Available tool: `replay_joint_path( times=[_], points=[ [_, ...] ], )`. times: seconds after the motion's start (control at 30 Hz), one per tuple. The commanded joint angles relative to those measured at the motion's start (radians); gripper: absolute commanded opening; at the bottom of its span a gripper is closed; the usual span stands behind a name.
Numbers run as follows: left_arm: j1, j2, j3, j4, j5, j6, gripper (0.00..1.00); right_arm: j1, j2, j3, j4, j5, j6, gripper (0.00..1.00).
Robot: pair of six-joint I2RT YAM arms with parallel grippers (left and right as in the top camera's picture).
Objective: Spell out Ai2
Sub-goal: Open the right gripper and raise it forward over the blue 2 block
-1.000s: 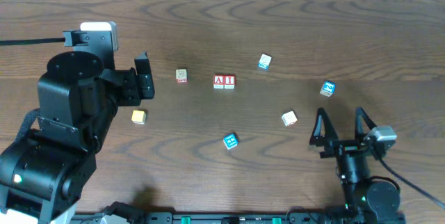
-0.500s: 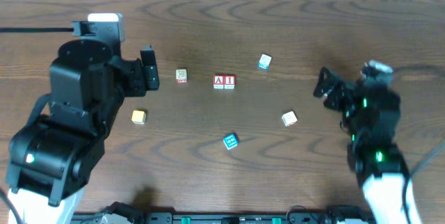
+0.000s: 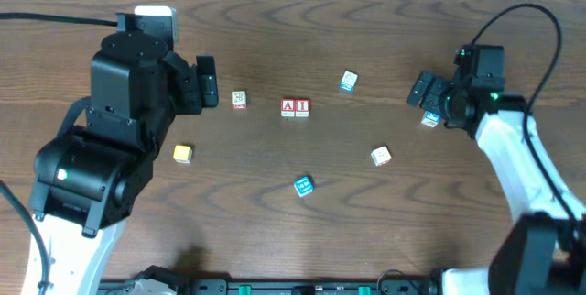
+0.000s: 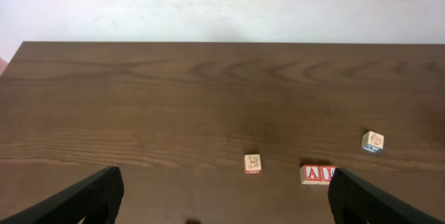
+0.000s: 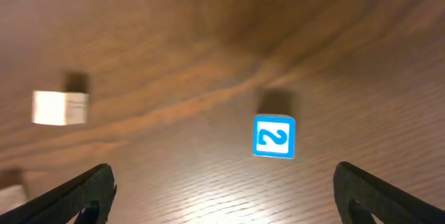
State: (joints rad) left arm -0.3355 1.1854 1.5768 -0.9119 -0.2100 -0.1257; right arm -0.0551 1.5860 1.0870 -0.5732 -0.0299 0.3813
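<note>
Desk (image 3: 366, 20), dark wood. We find the A block (image 3: 287, 107) and the I block (image 3: 302, 107) touching side by side near the middle, A on the left. The 2 block (image 5: 273, 137), white with a blue numeral and border, lies flat and numeral up, well apart to their right.

From above, the right pincer (image 5: 222, 172) hangs over the 2 block and covers part of it. On its wrist view the fingers stand wide, one at each lower corner, with the 2 block beyond them and untouched.

Between the 2 block and the pair are a blue-and-white block (image 3: 349, 81) on the far side and a pale block (image 3: 381, 156) on the near side (neither touches anything). A darker blue block (image 3: 303, 185) sits nearer than the pair. A tan block (image 3: 239, 100) lies left of A, a little apart. A yellow block (image 3: 182, 153) lies nearer and further left.

The left pincer (image 4: 226, 175) is wide and empty, looking along the desk toward the tan block. On that view the right-hand finger (image 4: 354, 206) seems to hide the I block's edge.
</note>
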Motion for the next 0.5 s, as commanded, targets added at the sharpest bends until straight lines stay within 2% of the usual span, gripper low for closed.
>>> replay_joint_path(
  times=[0.0, 0.47],
  points=[
    [0.003, 0.006, -0.003, 0.008, -0.004, 0.014, 0.95, -0.008, 0.053, 0.038, -0.024, 0.003, -0.043, 0.99],
    [0.003, 0.006, -0.003, 0.008, -0.007, 0.014, 0.95, -0.043, 0.203, 0.038, -0.040, 0.045, -0.076, 0.99]
  ],
)
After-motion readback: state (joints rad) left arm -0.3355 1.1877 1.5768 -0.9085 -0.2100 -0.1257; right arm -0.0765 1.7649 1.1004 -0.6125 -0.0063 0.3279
